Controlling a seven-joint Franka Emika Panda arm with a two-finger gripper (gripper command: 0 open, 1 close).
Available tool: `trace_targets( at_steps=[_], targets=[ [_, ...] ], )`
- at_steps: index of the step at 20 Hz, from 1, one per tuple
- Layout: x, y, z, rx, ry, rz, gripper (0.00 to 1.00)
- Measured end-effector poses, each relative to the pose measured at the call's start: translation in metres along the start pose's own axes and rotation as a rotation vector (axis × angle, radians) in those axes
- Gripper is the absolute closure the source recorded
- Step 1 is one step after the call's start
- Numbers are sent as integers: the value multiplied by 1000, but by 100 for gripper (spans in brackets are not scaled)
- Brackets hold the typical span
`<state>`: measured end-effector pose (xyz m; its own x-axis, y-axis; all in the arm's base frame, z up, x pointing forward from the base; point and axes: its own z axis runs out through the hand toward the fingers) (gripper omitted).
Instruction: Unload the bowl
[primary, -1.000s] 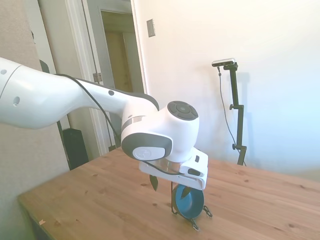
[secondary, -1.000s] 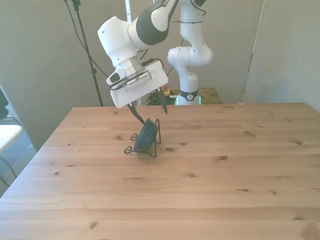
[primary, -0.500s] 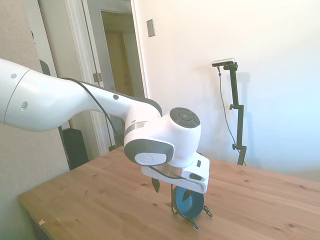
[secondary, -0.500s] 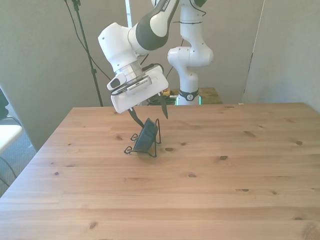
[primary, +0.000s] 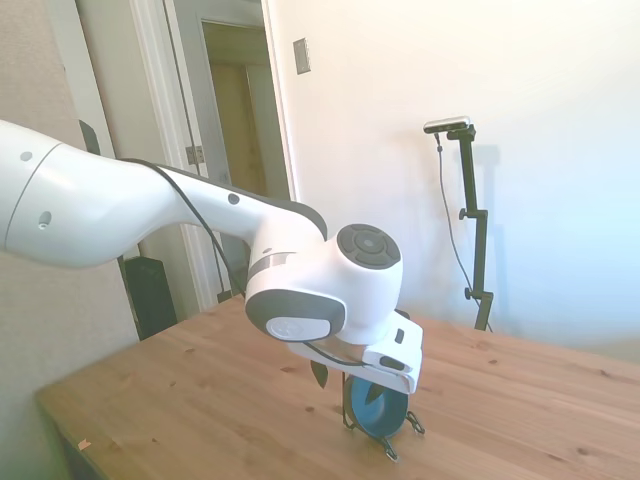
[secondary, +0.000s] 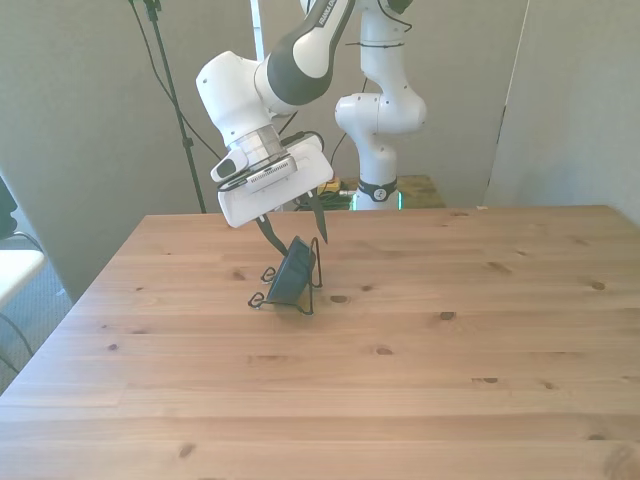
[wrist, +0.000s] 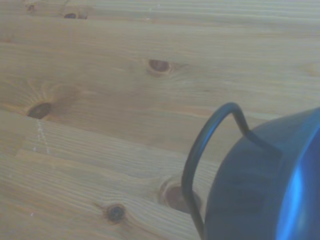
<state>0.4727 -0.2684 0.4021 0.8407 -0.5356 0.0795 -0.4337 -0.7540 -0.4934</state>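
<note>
Front view: bowl (secondary: 291, 276) propped upright in wire stand (secondary: 312, 262).

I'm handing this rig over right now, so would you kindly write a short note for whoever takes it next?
Gripper: open, holding nothing, fingers straddling the top of the bowl.
Bowl: on edge in the wire stand on the table, toward the front view's left.
Done: the approach only.
Left: lower, close on the rim, lift the bowl out of the stand and set it on the table.
</note>
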Motion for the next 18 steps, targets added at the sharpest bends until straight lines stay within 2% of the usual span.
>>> trace_targets(
  at_steps=[18],
  targets=[
    [-1, 2, -1, 29, 22, 38, 100]
  ],
)
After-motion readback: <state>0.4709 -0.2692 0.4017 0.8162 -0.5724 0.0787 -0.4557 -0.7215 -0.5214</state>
